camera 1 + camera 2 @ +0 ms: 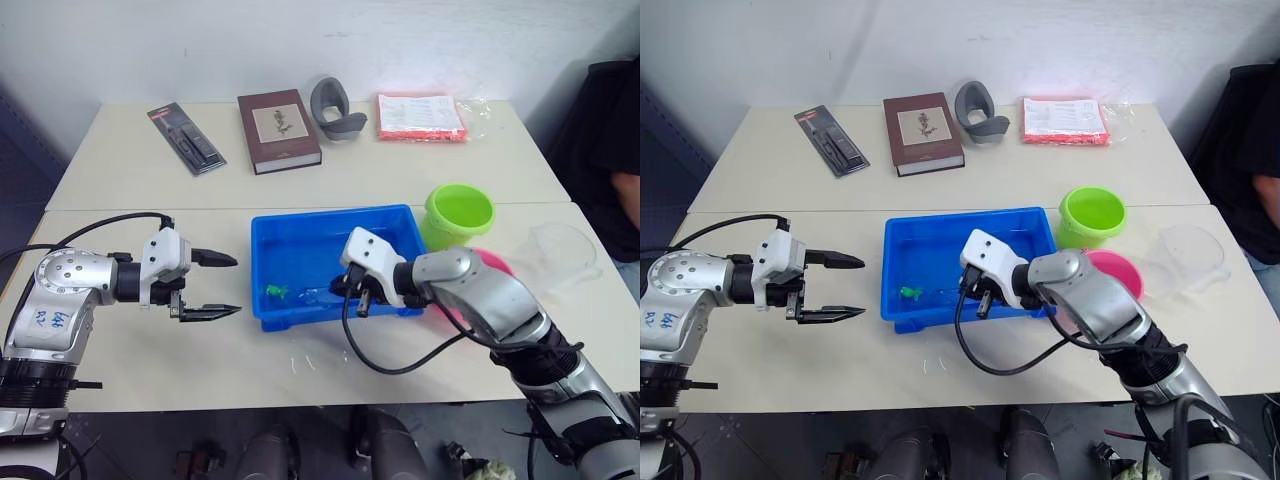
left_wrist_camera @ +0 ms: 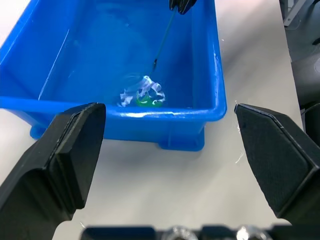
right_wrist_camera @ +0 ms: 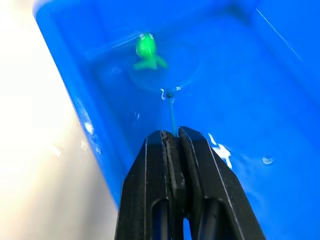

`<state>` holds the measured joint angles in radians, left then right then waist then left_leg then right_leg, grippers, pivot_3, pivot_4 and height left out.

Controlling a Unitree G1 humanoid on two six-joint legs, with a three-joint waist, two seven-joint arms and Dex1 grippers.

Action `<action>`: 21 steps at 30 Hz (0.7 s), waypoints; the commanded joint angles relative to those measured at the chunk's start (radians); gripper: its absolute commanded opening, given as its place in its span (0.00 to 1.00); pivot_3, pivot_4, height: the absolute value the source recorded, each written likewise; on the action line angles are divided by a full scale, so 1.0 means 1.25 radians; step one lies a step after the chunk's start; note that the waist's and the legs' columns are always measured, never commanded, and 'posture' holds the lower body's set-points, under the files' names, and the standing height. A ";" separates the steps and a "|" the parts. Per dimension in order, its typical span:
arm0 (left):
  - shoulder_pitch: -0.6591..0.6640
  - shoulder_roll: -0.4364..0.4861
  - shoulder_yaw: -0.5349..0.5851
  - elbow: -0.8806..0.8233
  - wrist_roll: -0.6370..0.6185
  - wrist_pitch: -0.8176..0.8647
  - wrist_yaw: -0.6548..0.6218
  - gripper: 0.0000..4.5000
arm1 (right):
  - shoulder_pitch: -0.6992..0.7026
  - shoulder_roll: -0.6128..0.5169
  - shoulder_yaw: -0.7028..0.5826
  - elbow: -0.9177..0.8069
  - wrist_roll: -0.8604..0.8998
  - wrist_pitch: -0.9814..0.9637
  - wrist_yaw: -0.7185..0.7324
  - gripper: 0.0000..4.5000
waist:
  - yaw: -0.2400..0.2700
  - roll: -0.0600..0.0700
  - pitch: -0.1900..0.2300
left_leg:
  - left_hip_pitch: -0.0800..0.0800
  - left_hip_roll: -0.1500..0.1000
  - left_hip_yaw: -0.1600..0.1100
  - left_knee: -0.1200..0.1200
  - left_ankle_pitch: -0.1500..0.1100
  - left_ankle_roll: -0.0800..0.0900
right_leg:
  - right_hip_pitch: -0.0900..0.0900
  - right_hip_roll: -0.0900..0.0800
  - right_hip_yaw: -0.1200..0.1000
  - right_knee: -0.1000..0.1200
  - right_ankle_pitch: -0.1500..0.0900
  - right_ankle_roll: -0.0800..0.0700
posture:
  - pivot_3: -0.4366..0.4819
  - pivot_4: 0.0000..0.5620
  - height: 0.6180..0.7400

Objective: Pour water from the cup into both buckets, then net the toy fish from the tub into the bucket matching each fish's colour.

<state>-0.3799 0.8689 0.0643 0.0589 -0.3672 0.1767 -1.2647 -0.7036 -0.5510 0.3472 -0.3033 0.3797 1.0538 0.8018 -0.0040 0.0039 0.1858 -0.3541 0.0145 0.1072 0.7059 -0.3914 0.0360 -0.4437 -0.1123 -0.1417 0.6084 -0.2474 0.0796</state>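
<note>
Right gripper, fingers pressed together on the thin dark handle of the net, reaches into the blue tub from its 4 o'clock corner. The round hoop lies under the water at the far end of the handle, directly ahead of the fingertips, with a green fish at its far edge; the fish sits near the tub's 7 o'clock corner. The tub is smooth, glossy plastic, rectangular with a raised rim.

Left gripper, fingers spread wide and holding nothing, hovers over the tabletop at the tub's 9 o'clock, apart from it.

The lime-green bucket stands at the tub's 2 o'clock, the pink bucket at 3 o'clock, and the clear cup beyond both. No writing is legible on these items.
</note>
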 commanded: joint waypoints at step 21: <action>-0.092 -0.194 -0.011 0.016 -0.062 0.026 0.055 0.99 | 0.384 -0.104 -0.565 -0.318 0.200 -0.041 -0.051 0.00 | 0.013 -0.001 0.000 | 0.000 -0.001 0.000 0.002 0.000 0.000 | 0.000 0.000 0.002 0.002 0.000 0.001 | 0.48 0.27 1.00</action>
<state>-0.4772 0.6299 0.0456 0.0899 -0.4195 0.2044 -1.2068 -0.2308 -0.6745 -0.2961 -0.6439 0.6334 1.0689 0.7451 0.0123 0.0031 0.1853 -0.3541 0.0128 0.1076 0.7084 -0.3913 0.0364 -0.4437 -0.1123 -0.1389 0.6107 -0.2469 0.0804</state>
